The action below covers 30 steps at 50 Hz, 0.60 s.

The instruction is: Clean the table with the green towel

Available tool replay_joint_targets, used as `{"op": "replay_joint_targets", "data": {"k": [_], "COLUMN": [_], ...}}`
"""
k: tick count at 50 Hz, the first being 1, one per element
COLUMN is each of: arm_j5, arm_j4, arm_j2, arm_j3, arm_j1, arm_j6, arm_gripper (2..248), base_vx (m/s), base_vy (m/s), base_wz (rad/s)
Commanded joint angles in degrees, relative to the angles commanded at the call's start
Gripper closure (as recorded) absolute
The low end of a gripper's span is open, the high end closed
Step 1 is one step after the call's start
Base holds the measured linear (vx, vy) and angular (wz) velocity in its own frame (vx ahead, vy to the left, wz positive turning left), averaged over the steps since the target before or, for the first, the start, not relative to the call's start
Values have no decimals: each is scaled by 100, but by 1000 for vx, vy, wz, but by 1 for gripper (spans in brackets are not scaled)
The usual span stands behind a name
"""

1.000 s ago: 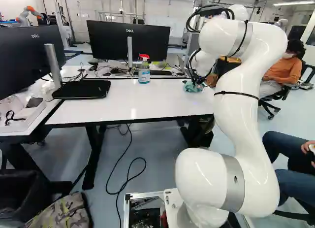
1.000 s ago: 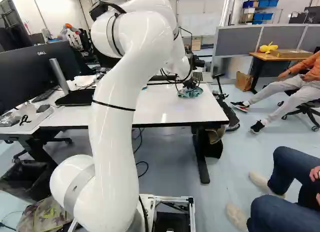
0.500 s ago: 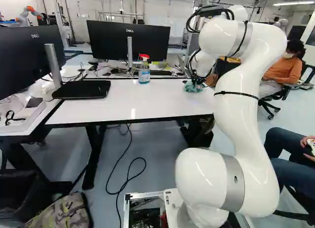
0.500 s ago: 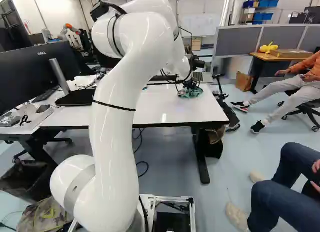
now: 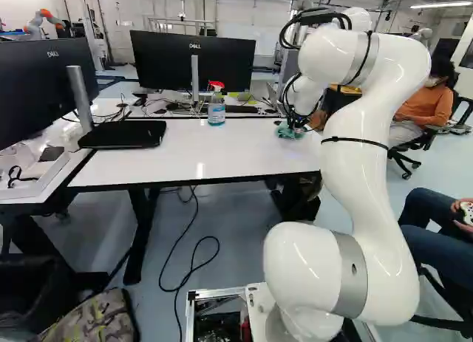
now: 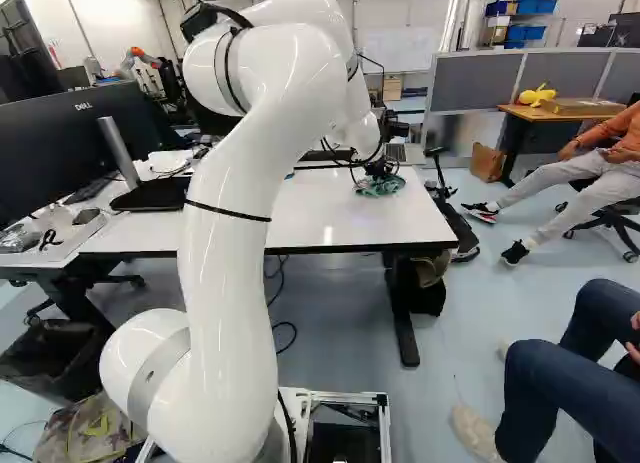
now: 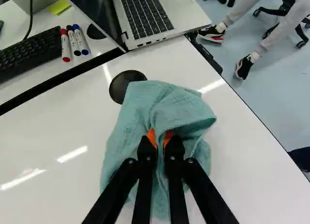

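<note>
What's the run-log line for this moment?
pincer shut on green towel | towel bunched on white table near laptop | spray bottle upright near table's far edge

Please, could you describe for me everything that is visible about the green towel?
The towel is a blue-green, soft-looking cloth, crumpled into folds rather than laid flat. The fingers pinch a raised fold near its middle, orange pads on both sides, and the rest spreads around them. It rests on the white table, near the table's right edge in the right base view; one side seems to overlap a dark round disc.
</note>
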State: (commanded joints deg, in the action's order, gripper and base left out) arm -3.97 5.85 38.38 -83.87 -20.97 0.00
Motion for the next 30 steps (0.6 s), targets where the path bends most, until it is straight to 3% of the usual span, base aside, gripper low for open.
{"op": "replay_joint_targets", "data": {"k": [30], "arm_j5": [-44], "arm_j4": [-15], "arm_j2": [0], "arm_j3": [0], "arm_j1": [0], "arm_j6": [0], "arm_gripper": [216], "base_vx": [0], "base_vy": [0], "base_wz": [0]}}
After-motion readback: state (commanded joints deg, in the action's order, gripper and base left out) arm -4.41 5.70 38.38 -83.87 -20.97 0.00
